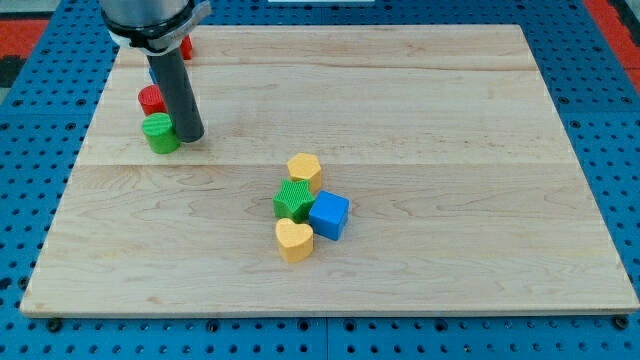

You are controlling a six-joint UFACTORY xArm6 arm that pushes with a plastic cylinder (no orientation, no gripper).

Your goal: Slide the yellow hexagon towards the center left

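The yellow hexagon (304,170) lies near the middle of the wooden board (420,110). It touches a green star-shaped block (293,199) just below it. My tip (190,135) rests on the board at the view's upper left, right beside a green cylinder (159,132). The tip is far to the left of and above the yellow hexagon.
A blue cube (329,215) and a yellow heart (294,240) sit below the hexagon in the same cluster. A red cylinder (151,99) stands above the green cylinder. Another red block (186,46) and a blue block (152,73) are partly hidden behind the rod.
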